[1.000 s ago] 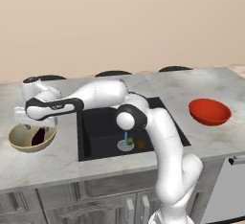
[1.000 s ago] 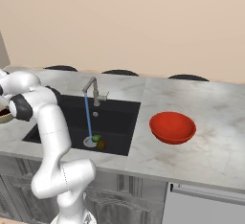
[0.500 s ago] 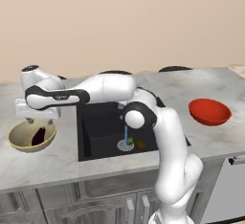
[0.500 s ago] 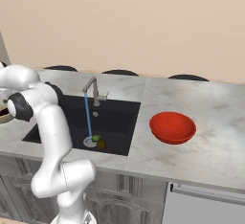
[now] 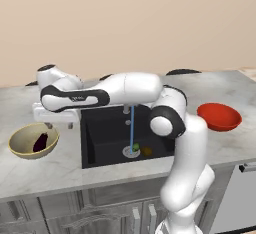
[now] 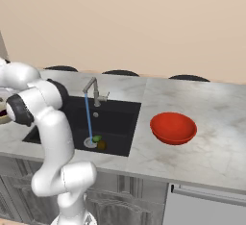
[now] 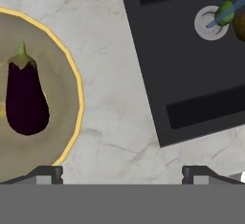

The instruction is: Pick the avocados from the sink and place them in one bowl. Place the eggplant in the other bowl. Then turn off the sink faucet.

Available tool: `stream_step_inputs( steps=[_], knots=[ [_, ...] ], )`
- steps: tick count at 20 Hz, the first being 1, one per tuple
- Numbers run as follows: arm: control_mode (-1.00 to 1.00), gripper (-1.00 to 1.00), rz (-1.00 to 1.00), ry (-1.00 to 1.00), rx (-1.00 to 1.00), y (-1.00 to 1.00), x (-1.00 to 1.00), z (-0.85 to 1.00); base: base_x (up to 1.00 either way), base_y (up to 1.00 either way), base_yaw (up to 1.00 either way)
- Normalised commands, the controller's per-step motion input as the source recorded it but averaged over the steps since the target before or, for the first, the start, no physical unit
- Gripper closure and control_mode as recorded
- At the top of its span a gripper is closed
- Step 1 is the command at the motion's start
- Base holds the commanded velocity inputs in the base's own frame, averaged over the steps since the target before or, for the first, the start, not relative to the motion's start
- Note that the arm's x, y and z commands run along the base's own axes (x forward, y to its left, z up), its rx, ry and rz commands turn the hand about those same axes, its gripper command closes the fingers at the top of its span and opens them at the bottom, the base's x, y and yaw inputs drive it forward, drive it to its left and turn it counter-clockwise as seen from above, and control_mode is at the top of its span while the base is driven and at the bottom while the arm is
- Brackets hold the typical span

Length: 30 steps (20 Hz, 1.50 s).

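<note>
Eggplant [image 7: 25,98] lay in the tan bowl [image 5: 20,148], gripper [image 7: 122,173] above desk [image 7: 110,98] between bowl and sink [image 5: 107,143], jaws released and empty, avocados [image 6: 99,142] by the drain under running faucet [image 6: 94,90], red bowl [image 6: 173,128] empty, arm lettering unreadable

Glossy white rounded arm [image 5: 130,89], black joint bands, white pedestal base

Grey veined marble table [image 5: 60,163], smooth; matt black sink [image 5: 107,138] set in it, with a silver metal drain [image 7: 210,23]. Right of the sink, a glossy red bowl [image 6: 173,128]; left, a matt tan bowl [image 5: 22,143] holding a smooth-skinned eggplant [image 7: 25,98].
</note>
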Motion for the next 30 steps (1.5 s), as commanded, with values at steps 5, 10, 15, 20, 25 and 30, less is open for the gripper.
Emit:
stream_step_inputs(
  steps=[5, 10, 15, 20, 25, 30],
  knots=[
    [-1.0, -1.0, 0.0, 0.0, 0.0, -0.91, 0.0, 0.0, 0.0, 0.0, 0.0],
    [-1.0, -1.0, 0.0, 0.0, 0.0, -0.78, 0.0, -0.02, 0.0, 0.0, 0.0],
    [-1.0, -1.0, 0.0, 0.0, -0.01, -0.69, 0.0, -0.04, 0.0, 0.0, 0.0],
    [-1.0, -1.0, 0.0, 0.0, -0.01, -0.65, 0.0, -0.06, 0.0, 0.0, 0.0],
    [-1.0, -1.0, 0.0, 0.01, 0.0, -0.64, 0.0, -0.05, 0.0, 0.0, 0.0],
    [-1.0, -1.0, 0.0, 0.0, 0.0, -0.68, 0.0, -0.12, 0.0, 0.0, 0.0]
  ],
)
